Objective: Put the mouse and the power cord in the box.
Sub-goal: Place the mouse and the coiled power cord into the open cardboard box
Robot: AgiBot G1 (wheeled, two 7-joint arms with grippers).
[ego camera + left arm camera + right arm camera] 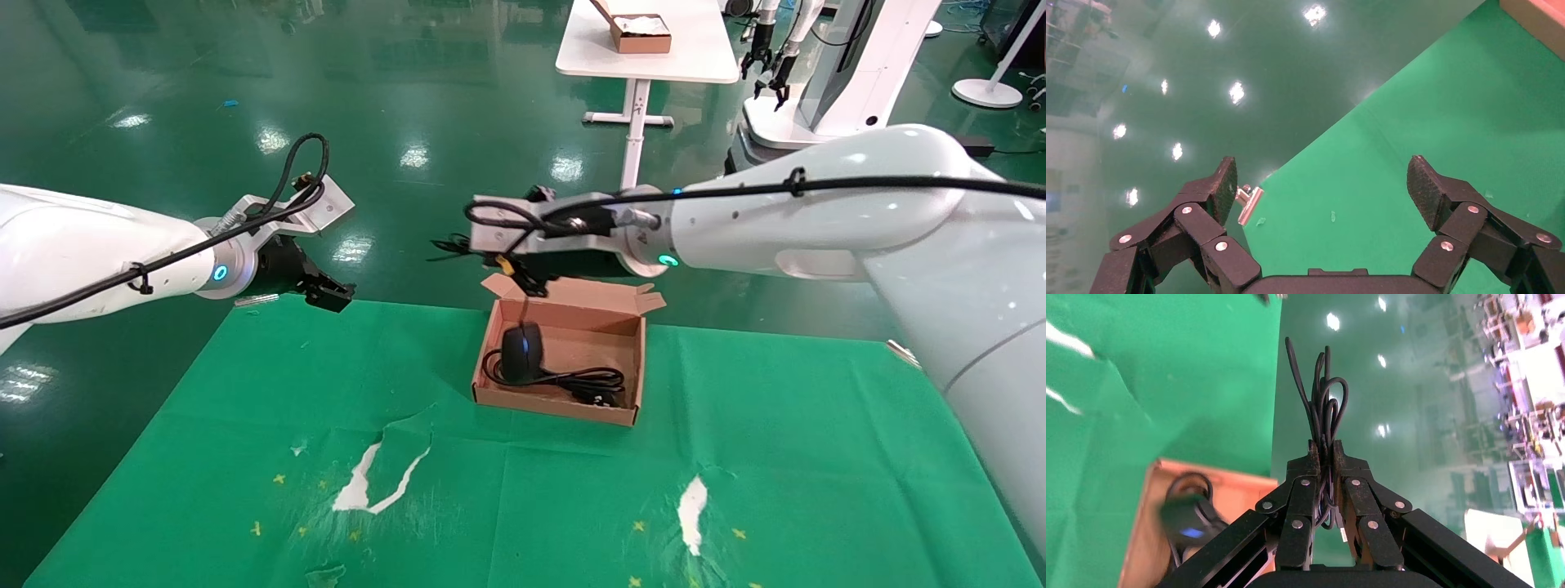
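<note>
The brown cardboard box (556, 406) stands open on the green cloth, its lid flap leaning back. The thick black power cord (590, 380) lies coiled on its floor. The black mouse (521, 351) with a blue light hangs upright by its thin cable, low inside the box's left part; whether it touches the floor I cannot tell. My right gripper (478, 245) hovers above the box's back edge, shut on the bunched mouse cable (1324, 398), with the mouse (1190, 517) and box wall (1144, 539) below it. My left gripper (331, 294) is open and empty (1324, 177) at the table's far left edge.
A metal clip (257, 300) holds the cloth at the far left corner. The cloth has torn white patches (359, 482) near the front. Behind stand a white table (695, 57) with a smaller brown box (641, 33) and another robot (825, 90).
</note>
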